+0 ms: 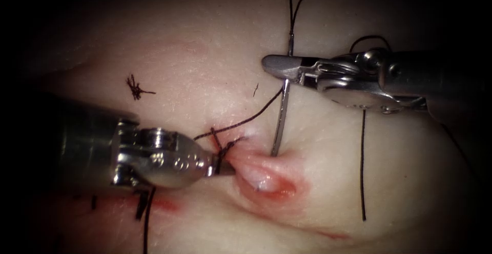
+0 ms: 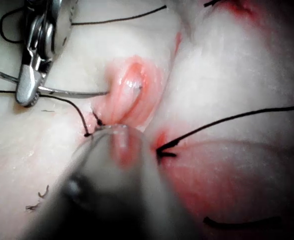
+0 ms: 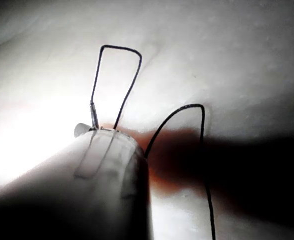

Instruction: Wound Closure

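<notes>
The left hand [image 1: 221,166] is a polished steel tool, rounded and smooth, with a row of tiny stamped marks on its side, too small to read. Its two jaws are pressed together on the raised lip of the tissue [image 1: 359,182] at the left end of the cut [image 1: 266,178], beside a knot of dark thread [image 1: 241,125]. The tissue is pale, soft and glistening; the cut is a pink, wet fold with red fluid [image 1: 166,204] smeared along its rim and under the left tool. One needle [image 1: 281,115], a thin curved steel wire, stands with its tip buried in the tissue at the upper edge of the cut. Farther back, the right hand [image 1: 277,67], also bright steel and hinged, is clamped on the needle near its tail end, where the thread joins and rises in a narrow loop. A short frayed thread end [image 1: 136,87] lies on the tissue to the left.
</notes>
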### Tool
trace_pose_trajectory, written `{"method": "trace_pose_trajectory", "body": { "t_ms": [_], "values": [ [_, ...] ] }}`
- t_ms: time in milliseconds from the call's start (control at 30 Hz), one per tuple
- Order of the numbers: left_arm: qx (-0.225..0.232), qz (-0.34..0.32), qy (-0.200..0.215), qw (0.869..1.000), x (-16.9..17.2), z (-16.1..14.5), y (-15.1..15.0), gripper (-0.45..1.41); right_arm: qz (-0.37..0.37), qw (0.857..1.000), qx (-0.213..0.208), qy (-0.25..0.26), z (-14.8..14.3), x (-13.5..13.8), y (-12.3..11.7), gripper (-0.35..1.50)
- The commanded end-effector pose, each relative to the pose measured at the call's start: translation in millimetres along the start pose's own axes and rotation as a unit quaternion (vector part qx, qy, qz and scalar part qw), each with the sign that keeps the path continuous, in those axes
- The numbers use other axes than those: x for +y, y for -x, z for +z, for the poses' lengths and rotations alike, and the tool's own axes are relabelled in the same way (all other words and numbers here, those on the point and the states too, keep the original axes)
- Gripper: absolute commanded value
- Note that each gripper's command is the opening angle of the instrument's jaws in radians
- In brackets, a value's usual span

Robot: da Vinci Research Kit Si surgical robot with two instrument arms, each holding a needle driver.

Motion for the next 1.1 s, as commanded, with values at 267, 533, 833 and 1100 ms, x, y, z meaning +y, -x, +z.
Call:
{"method": "trace_pose_trajectory", "body": {
  "t_ms": [267,533,833,1100],
  "values": [
    [0.000,0.001,-0.001,1.000,-0.1,0.7,-0.1,-0.45,0.014,1.000,-0.006,-0.008,2.1,0.7,1.6,-0.35],
    [0.000,0.001,-0.001,1.000,-0.1,0.7,-0.1,-0.45,0.029,0.999,-0.016,-0.022,2.8,1.5,4.4,-0.35],
    [0.000,0.001,-0.001,1.000,-0.1,0.7,-0.1,-0.45,0.039,0.999,-0.017,-0.031,3.0,2.2,5.6,-0.35],
    [-0.001,0.000,-0.003,1.000,-0.1,0.7,-0.1,-0.45,0.038,0.998,-0.015,-0.036,3.0,2.3,5.7,-0.35]
  ]
}}
